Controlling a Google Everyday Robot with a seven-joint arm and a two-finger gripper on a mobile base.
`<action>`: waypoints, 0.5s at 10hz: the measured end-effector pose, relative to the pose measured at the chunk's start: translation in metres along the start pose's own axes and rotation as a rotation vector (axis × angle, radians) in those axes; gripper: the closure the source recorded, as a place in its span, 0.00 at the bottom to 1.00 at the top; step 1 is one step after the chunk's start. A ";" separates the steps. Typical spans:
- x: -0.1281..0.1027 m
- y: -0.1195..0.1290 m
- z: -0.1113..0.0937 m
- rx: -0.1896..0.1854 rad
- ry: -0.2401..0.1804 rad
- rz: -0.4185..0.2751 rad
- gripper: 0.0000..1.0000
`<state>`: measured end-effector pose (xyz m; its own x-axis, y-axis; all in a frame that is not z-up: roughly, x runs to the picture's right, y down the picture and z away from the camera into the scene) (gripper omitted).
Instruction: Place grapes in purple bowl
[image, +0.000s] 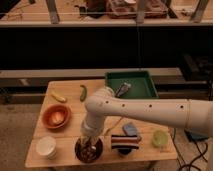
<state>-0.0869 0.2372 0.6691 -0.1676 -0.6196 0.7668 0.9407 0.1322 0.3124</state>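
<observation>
We're seeing the tool (90, 145) hanging over the purple bowl (89, 150) at the desk's (70, 117) front edge. Grapes (88, 149) are sitting inside the bowl; can't tell if the tool's gripping them.

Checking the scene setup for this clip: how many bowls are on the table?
2. The orange bowl sits at the left and the purple bowl at the front edge with the gripper over it. The arm may hide more.
</observation>
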 end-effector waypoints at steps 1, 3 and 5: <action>0.002 0.001 -0.002 0.000 0.006 0.005 0.23; 0.007 0.002 -0.005 0.001 0.021 0.014 0.20; 0.009 0.005 -0.006 0.009 0.029 0.027 0.20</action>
